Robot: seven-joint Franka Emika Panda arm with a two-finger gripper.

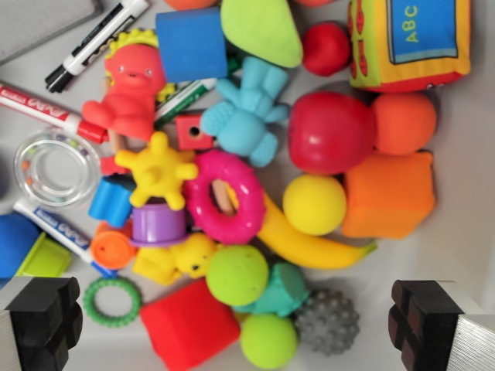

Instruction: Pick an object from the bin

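Well, the bin (464, 255) is packed very full, and that is the big worry; toys touch each other almost everywhere, so the fingers could bump a neighbour, pinch two toys at once, or push one sideways so it slips away. Round toys look hard to hold; the smooth yellow ball (314, 204) in the middle of the frame could roll out of a squeeze, and it sits right against the yellow plastic banana (309, 246) and the soft orange block (388, 194) to its right.

No toy is picked yet; the gripper (236, 321) holds nothing, and its two black padded fingers (45, 317) show wide apart in the lower left and lower right corners of the frame, above the toys and not touching them as far as I can tell.

Between the fingers, along the bottom of the frame, lie the soft red cube (189, 325), two lime green balls, one (237, 274) above the other (267, 341), the teal rubber toy (285, 290) and the bumpy grey ball (328, 321); the lower green ball is closest to the middle of the gap. These five crowd together, so a drop straight down might catch more than one; the grey ball has bare bin floor on its right side, which I think gives a finger some room.
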